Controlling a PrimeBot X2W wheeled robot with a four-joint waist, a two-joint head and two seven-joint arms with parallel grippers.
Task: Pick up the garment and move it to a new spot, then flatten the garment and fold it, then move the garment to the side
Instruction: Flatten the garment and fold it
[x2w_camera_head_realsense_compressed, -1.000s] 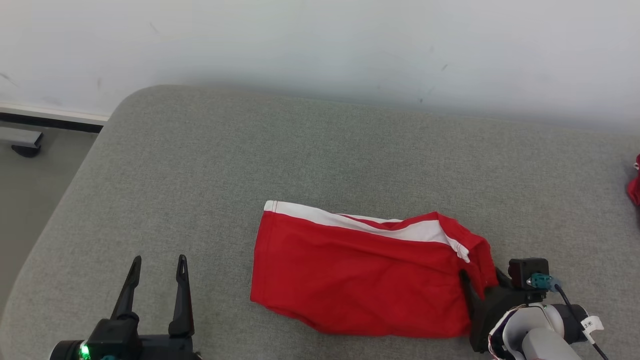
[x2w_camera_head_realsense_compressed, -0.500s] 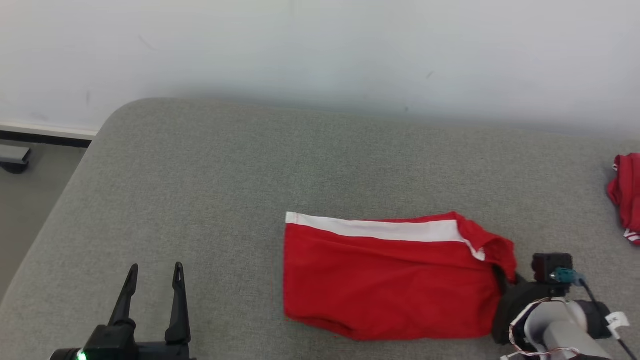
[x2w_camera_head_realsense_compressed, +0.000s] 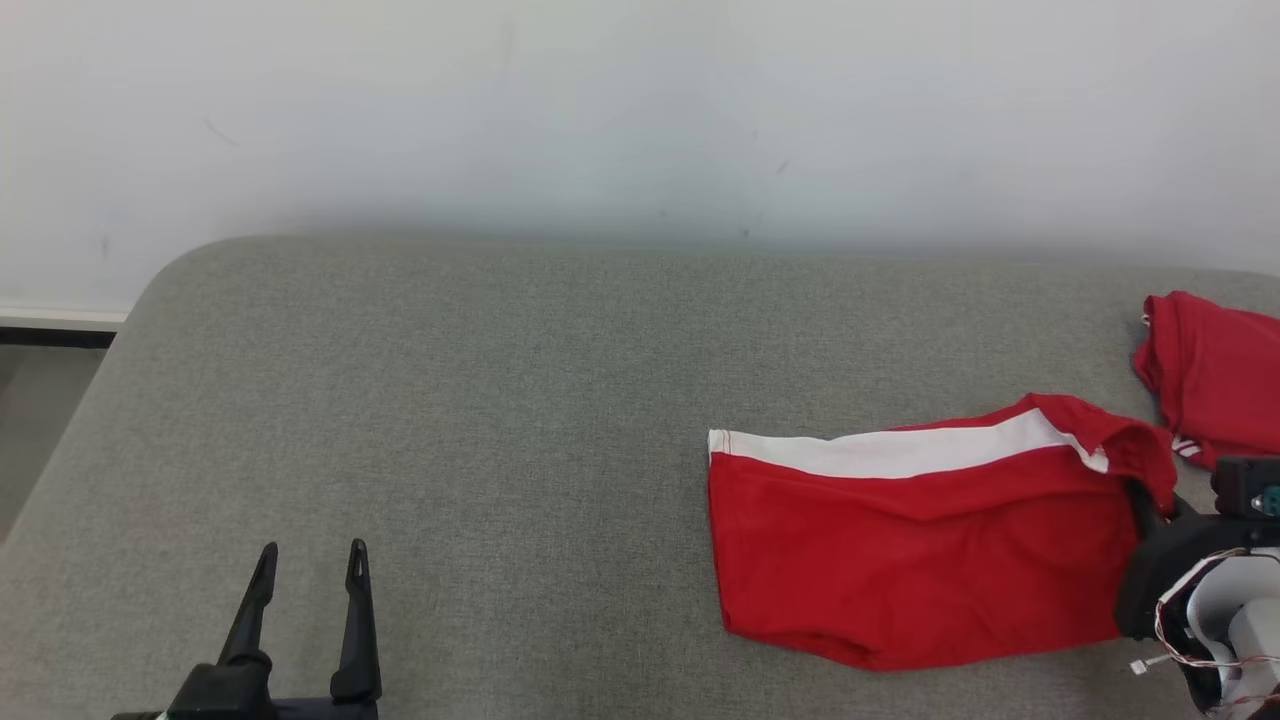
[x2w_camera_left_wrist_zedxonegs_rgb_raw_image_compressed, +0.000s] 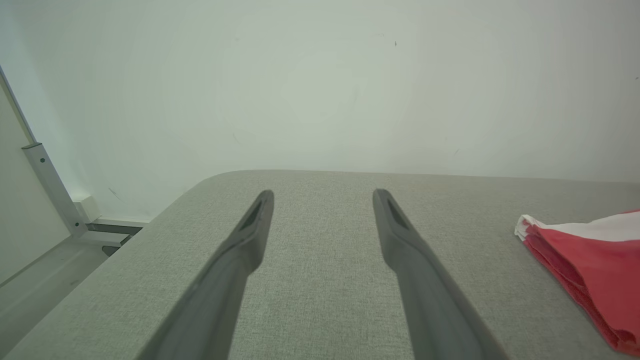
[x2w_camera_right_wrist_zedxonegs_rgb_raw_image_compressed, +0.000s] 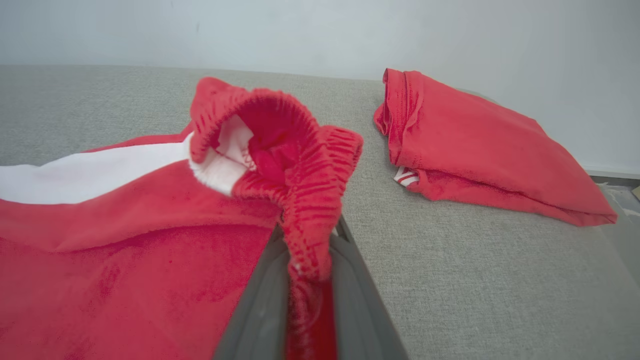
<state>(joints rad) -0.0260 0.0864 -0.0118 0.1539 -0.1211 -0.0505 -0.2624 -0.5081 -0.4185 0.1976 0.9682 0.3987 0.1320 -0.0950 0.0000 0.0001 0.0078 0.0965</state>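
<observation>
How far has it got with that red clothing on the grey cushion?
The red shorts with a white stripe look only partly folded, the waistband end lifted off the grey fabric surface. In hand: the right end effector pinches their elastic waistband, the left end effector open and idle. Left: finishing the fold, then setting them aside.

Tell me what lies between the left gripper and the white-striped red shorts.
Only bare grey cushion: the head view shows it between the left gripper and the shorts.
</observation>
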